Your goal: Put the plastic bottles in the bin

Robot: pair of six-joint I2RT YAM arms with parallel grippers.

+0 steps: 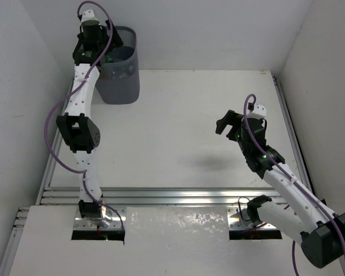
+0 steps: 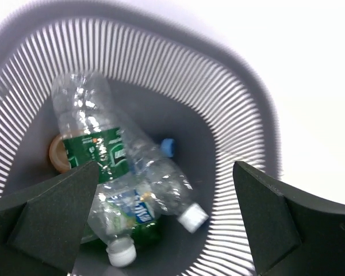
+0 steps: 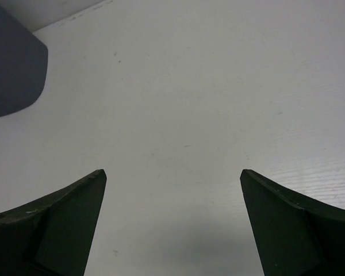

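Note:
The dark grey bin point(image 1: 122, 80) stands at the table's far left; its ribbed inside wall fills the left wrist view point(image 2: 218, 103). Several plastic bottles lie in its bottom: a clear one with a dark green label point(image 2: 89, 135), a clear one with a white cap point(image 2: 161, 178), one with a blue label point(image 2: 126, 215), a green one point(image 2: 141, 233) and an orange one point(image 2: 57, 154) under them. My left gripper point(image 1: 106, 49) hangs open and empty over the bin's mouth point(image 2: 165, 169). My right gripper point(image 1: 229, 123) is open and empty above bare table point(image 3: 172, 172).
White walls close the table at the back and both sides. A metal rail point(image 1: 161, 195) runs across the near edge, another along the right side point(image 1: 290, 126). The bin's outer wall shows in the right wrist view point(image 3: 11, 69) at the upper left.

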